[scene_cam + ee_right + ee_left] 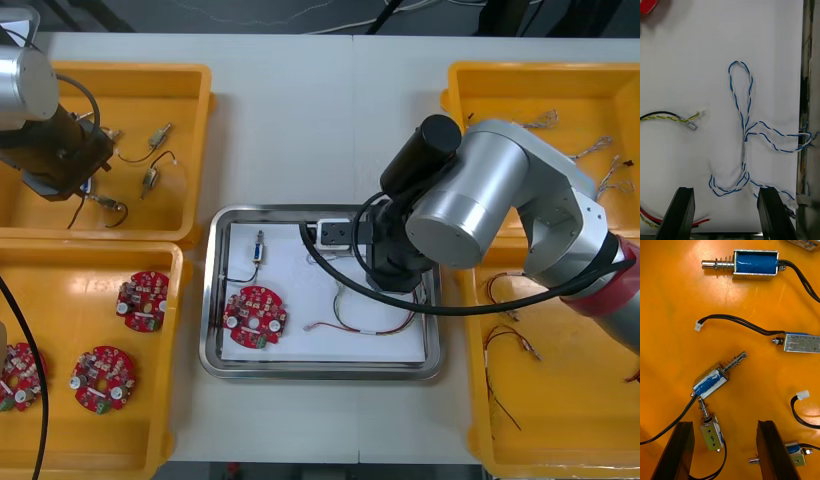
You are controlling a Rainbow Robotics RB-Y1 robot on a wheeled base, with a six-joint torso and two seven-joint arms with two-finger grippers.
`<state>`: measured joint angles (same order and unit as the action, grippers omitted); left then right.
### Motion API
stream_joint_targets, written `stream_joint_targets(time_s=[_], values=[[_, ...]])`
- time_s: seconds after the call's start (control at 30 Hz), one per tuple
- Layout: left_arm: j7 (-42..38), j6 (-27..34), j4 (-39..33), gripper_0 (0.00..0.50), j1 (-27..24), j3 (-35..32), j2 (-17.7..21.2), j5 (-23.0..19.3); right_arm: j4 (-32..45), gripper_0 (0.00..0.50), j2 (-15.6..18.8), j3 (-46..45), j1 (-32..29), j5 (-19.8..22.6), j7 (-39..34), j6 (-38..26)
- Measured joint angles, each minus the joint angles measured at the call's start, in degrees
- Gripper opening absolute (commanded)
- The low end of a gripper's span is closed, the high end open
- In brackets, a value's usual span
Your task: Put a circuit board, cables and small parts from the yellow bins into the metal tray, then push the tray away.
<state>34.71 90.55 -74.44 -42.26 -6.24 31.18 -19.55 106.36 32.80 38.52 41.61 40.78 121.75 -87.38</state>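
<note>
The metal tray [215, 300], white inside, holds a round red circuit board [255, 315], a small metal part [260, 247] and a red and yellow cable [360, 326]. My right arm [470, 200] hangs over the tray's right half. The right gripper [726, 191] is open just above the tray floor. A twisted blue and white cable [743, 142] lies loose there, its lower loops between the fingers [772, 212]. My left gripper [725, 423] is open over the far left yellow bin [190, 110], above several small metal parts. One part [712, 432] lies between its fingers and another [711, 382] just beyond.
The near left bin [170, 400] holds several red circuit boards [103, 378]. Cables lie in both right bins [480, 420]. A yellow and black cable end [688, 122] lies on the tray floor beside the blue and white one. The tray's far wall stands close to the right finger.
</note>
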Motion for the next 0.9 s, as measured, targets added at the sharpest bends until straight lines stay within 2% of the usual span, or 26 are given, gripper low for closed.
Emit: stream_joint_targets(time_s=[0.17,0.23,0.3,0.5,0.6,0.67,0.83,0.9], values=[[0.0,0.0,1.3,0.473,-0.1,-0.1,0.0,0.0,1.3,0.491,0.0,-4.1,0.0,2.4,0.0,-4.3],[0.0,0.0,1.9,0.5,-0.1,-0.1,-0.1,0.0,1.7,0.491,-0.1,-6.3,0.0,2.9,-0.1,-6.7],[0.0,0.0,2.6,0.5,-0.1,-0.3,-0.1,0.0,2.5,0.49,-0.3,-8.4,0.0,3.0,-0.9,-9.3],[0.0,-0.1,3.4,0.5,-0.1,-2.6,-0.2,0.0,5.9,0.491,-1.1,-14.5,0.0,2.9,-13.2,-17.7],[0.0,0.0,3.5,0.5,-0.1,-3.8,-0.3,0.0,7.6,0.491,-1.4,-17.3,0.0,2.8,-15.5,-21.8],[0.0,0.2,3.5,0.5,-0.1,-4.2,-0.3,0.0,8.6,0.491,-1.4,-19.1,0.0,2.8,-16.3,-22.3],[0.0,0.7,3.5,0.5,-0.1,-4.3,-0.3,0.0,10.3,0.491,-1.4,-23.9,0.0,2.8,-25.4,-22.4],[0.0,0.8,3.5,0.5,-0.1,-4.3,-0.3,0.0,10.4,0.49,-1.4,-25.8,0.0,2.8,-26.8,-22.4]])
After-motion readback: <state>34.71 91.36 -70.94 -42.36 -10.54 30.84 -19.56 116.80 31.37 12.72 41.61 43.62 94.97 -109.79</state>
